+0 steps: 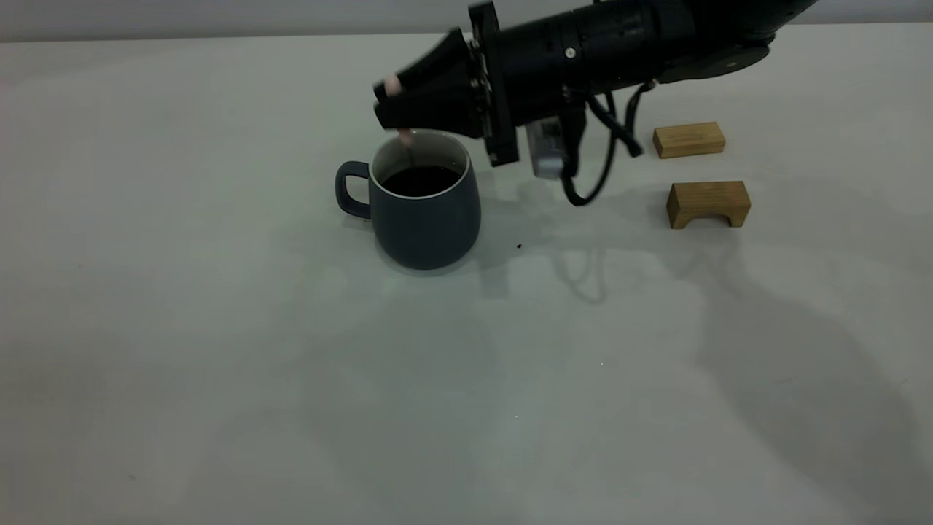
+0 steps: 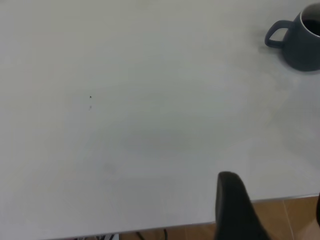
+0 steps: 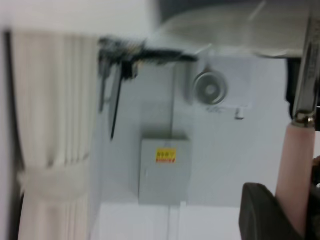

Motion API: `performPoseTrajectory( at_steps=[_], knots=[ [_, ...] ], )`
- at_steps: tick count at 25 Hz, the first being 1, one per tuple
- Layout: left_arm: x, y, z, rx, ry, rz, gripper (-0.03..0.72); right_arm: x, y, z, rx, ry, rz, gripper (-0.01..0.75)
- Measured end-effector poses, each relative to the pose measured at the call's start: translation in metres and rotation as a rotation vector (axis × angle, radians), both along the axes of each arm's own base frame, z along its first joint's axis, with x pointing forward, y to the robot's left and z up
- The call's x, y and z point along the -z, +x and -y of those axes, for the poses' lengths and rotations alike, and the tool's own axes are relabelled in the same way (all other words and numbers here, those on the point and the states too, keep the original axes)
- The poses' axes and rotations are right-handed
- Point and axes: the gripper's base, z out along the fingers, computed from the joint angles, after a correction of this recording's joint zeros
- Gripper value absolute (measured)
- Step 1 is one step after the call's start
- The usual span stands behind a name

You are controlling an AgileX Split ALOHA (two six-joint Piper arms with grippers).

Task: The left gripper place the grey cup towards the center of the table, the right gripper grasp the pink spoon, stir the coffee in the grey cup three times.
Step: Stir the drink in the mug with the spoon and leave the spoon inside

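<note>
Right now my right gripper [image 1: 388, 100] is clenched on the pink spoon [image 1: 394, 85], held above the far rim of the grey cup [image 1: 425, 206] with the spoon's thin neck dipping into the coffee [image 1: 420, 180]. That cup stands near the middle of the table [image 1: 219, 328], handle pointing left. Two wooden blocks [image 1: 689, 139] lie off to the right. My left gripper [image 2: 240, 207] sits back at the table edge, well apart from the cup; its fingers stand mostly open.
</note>
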Motion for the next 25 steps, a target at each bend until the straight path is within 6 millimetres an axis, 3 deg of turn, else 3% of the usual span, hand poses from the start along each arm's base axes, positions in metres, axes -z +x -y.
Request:
performPoseTrajectory(
  at_steps=[6, 13, 21, 25],
  knots=[
    [0.000, 0.000, 0.000, 0.000, 0.000, 0.000, 0.461, 0.002, 0.004, 0.008, -0.004, -0.023, 0.085, 0.136],
    [0.000, 0.000, 0.000, 0.000, 0.000, 0.000, 0.461, 0.007, 0.004, 0.024, -0.023, -0.071, -0.041, 0.136],
    [0.000, 0.000, 0.000, 0.000, 0.000, 0.000, 0.461, 0.003, -0.002, 0.001, -0.038, -0.023, 0.047, 0.136],
    [0.000, 0.000, 0.000, 0.000, 0.000, 0.000, 0.461, 0.001, 0.001, 0.001, -0.024, -0.006, 0.125, 0.136]
  ],
)
